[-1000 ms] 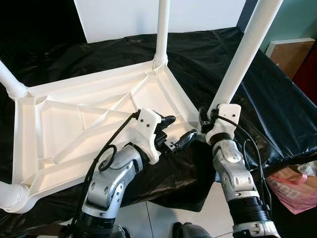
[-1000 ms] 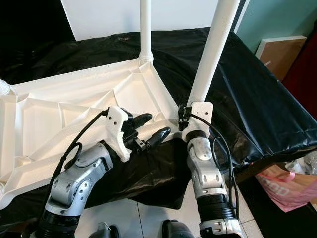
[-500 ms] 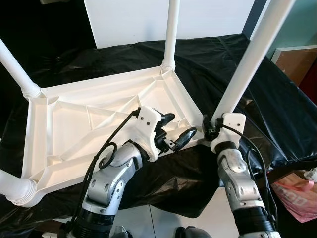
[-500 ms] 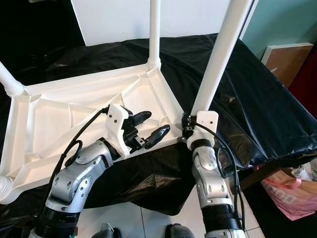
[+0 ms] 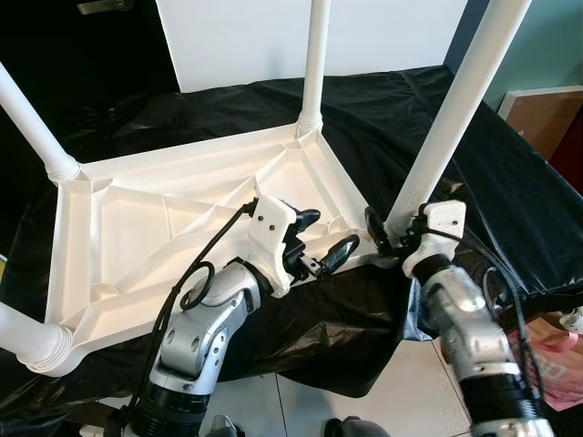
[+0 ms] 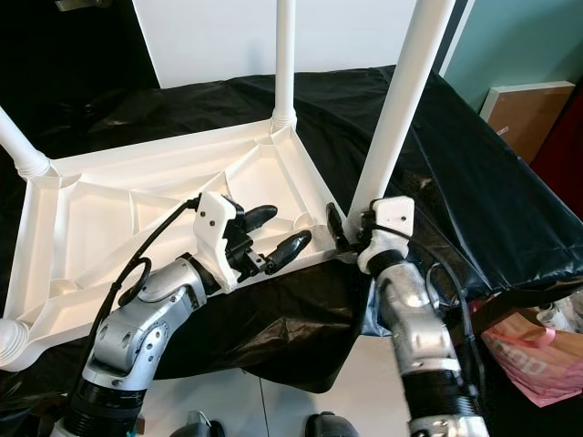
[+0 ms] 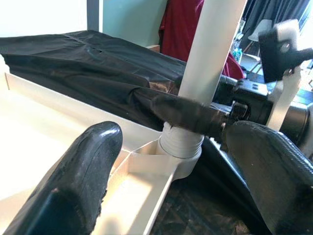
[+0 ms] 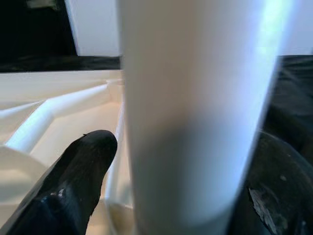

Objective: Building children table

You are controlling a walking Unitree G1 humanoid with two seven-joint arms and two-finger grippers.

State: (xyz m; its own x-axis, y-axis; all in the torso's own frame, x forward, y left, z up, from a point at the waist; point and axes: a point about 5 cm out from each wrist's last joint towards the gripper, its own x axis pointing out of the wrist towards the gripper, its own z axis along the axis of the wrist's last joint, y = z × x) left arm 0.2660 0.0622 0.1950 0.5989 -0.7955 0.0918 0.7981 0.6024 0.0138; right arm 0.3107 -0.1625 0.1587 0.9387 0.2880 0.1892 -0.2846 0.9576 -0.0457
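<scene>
Your right hand (image 6: 351,232) is open around the near white leg (image 6: 393,127) at its base; your left hand (image 5: 323,238) hovers released over the upturned children table (image 5: 155,228) on the black-covered bench (image 5: 510,182).

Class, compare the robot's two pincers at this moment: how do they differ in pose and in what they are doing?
The right pincer has its fingers on either side of the near-right table leg, low by its socket; the left pincer holds nothing. The right pincer sits at the corner of the upturned tabletop; the left pincer hovers open above the tabletop's near rim. Both have black fingers and white wrist mounts.
</scene>
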